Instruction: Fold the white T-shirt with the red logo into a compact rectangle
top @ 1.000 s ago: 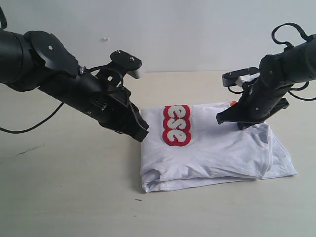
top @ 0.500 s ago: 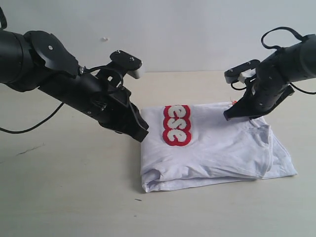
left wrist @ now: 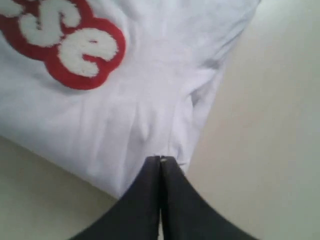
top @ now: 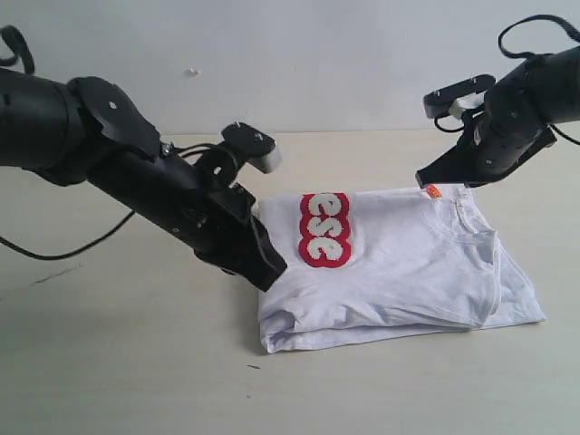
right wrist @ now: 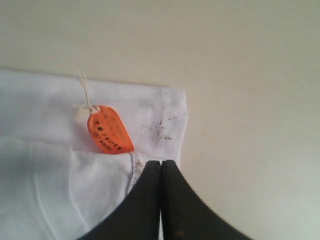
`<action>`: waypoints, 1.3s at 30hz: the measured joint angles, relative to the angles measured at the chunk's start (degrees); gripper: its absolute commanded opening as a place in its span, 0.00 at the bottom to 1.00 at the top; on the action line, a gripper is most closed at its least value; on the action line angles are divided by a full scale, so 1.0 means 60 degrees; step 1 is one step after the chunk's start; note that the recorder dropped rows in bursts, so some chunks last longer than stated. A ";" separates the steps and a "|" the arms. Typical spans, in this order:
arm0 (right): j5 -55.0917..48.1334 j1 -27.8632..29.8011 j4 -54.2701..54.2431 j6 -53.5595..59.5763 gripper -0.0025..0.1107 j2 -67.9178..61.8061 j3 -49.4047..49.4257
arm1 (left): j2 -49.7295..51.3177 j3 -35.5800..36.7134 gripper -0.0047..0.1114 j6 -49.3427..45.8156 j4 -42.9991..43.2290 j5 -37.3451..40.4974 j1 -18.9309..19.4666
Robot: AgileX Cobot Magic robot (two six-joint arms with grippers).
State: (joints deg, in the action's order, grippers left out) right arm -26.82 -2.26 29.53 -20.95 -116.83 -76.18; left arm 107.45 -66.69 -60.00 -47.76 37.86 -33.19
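The white T-shirt (top: 399,263) lies folded in a rough rectangle on the table, its collar toward the right. The red logo (top: 324,229) faces up near the left edge, with only the letters "ese" showing. My left gripper (top: 272,276) is shut, its tip at the shirt's left edge beside the logo (left wrist: 65,45); in the left wrist view the gripper (left wrist: 160,160) pinches no cloth of the T-shirt (left wrist: 150,100). My right gripper (top: 421,178) is shut and hangs above the far right corner, near the orange neck tag (top: 433,191). In the right wrist view the gripper (right wrist: 161,162) holds nothing, close to the tag (right wrist: 110,131).
The beige table (top: 136,362) stretches to the left and in front of the shirt. A pale wall (top: 317,54) stands behind. Black cables trail from both arms.
My right gripper has lifted off the shirt's collar area and moved up and to the right. My left arm has slid forward along the shirt's left edge. Both stayed shut.
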 measured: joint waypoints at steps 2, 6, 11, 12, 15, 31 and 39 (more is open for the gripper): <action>-0.0018 0.0000 -0.0330 0.0000 0.02 0.0306 0.0000 | 0.0372 0.0000 0.04 -0.0157 -0.0143 0.0018 -0.0207; -0.0018 0.0000 -0.1431 0.0526 0.02 0.0532 0.0000 | 0.1168 0.0000 0.04 -0.0217 -0.0358 -0.0314 -0.0611; -0.0180 0.0000 -0.2733 0.1823 0.02 0.0419 0.0000 | 0.1954 0.0000 0.04 0.0036 -0.0289 -0.0752 -0.0711; -0.0202 0.0000 -0.2921 0.1956 0.02 0.0404 0.0000 | 0.1955 0.0000 0.04 0.0216 -0.0203 -0.0752 -0.0711; -0.0217 0.0000 -0.3293 0.2235 0.02 0.0404 0.0000 | 0.1955 -0.0022 0.04 0.0550 0.0078 -0.0619 -0.0711; -0.1183 0.0000 -0.7188 0.5491 0.02 -0.0658 0.0000 | -0.0858 -0.0005 0.04 0.0941 0.0223 -0.0052 -0.0668; -0.1576 -0.0003 -0.7674 0.5953 0.02 -0.1055 -0.0075 | -0.1872 0.0380 0.04 0.1212 0.0223 -0.0150 -0.0562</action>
State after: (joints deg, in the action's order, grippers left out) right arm -36.28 -2.28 -16.51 14.76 -123.16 -76.63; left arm 96.22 -64.40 -52.73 -46.43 36.96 -36.56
